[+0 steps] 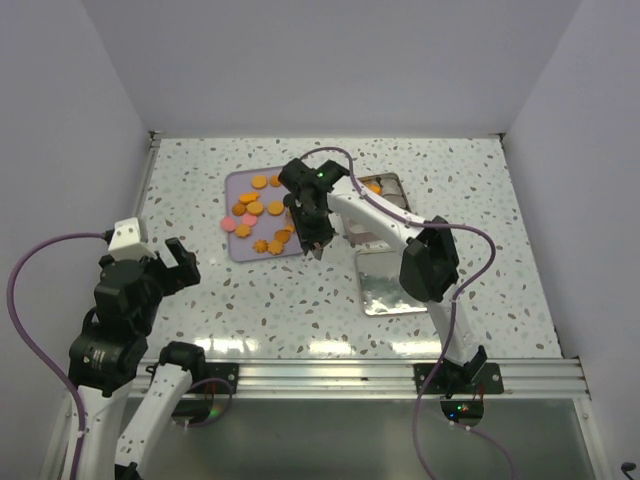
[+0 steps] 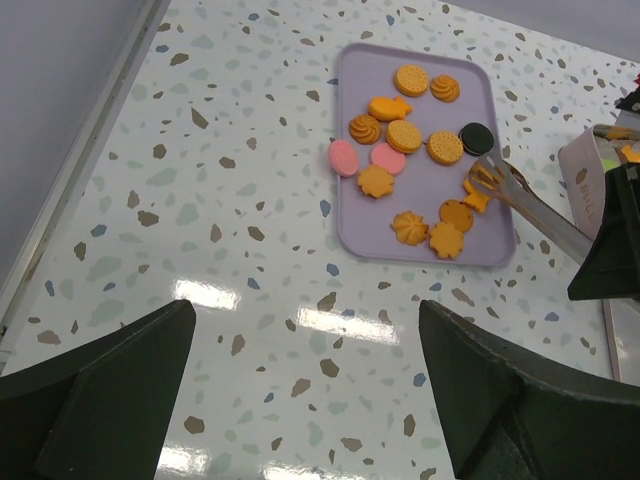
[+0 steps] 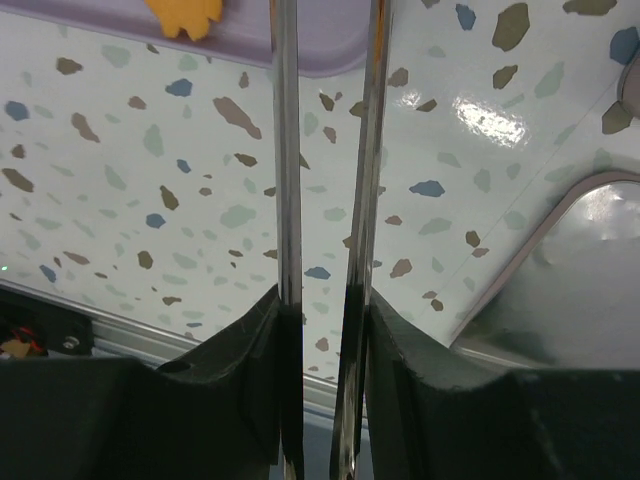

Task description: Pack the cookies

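Several cookies (image 1: 262,212), mostly orange with two pink (image 2: 343,157) and one black (image 2: 476,137), lie on a lilac tray (image 1: 240,250). My right gripper (image 1: 312,228) is over the tray's right edge. It is shut on metal tongs (image 2: 520,200). The tong tips sit around a small orange cookie (image 2: 478,197) near that edge. In the right wrist view my right gripper (image 3: 322,310) clamps the two tong arms (image 3: 285,150). My left gripper (image 1: 180,262) is open and empty above bare table at the left, and it also shows in the left wrist view (image 2: 305,400).
A square metal tin (image 1: 392,205) stands right of the tray with an orange cookie (image 1: 373,187) in it. Its shiny lid (image 1: 390,285) lies flat nearer the front. A metal rail (image 1: 330,375) runs along the near edge. White walls close in the back and both sides.
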You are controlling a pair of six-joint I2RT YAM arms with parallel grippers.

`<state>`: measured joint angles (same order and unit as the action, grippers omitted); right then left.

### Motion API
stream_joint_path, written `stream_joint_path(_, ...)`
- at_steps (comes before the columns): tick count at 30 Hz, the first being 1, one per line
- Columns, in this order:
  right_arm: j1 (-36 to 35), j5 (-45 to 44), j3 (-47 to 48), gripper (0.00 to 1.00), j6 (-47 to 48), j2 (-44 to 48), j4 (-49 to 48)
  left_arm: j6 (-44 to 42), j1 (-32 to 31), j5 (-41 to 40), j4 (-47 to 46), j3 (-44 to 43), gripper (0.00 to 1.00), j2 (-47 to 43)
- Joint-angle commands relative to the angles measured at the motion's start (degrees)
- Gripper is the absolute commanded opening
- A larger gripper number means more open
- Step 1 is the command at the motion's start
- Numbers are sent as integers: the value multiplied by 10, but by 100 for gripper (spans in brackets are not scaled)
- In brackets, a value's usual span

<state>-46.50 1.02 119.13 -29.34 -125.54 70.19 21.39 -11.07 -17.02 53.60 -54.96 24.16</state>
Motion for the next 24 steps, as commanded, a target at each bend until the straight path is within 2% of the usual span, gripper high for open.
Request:
stream_joint_path(1, -2, -7, 70, 18, 4, 2, 37, -15, -4, 8, -30, 5, 100, -9)
stream_joint_path(9, 4, -9, 112, 18, 4, 32, 58, -22, -4, 29, -35, 10, 100, -33)
stream_joint_path(14, 26, -44, 95, 18, 10, 76, 74, -21, -18, 30, -36, 13, 100, -39)
stream_joint_path(19, 76, -62, 23, 17, 20, 148, 63, -21, -26, 34, -37, 15, 100, -58)
stream_joint_path(24, 155, -73, -3, 18, 40, 187, 62, -29, -25, 51, -41, 20, 100, -75)
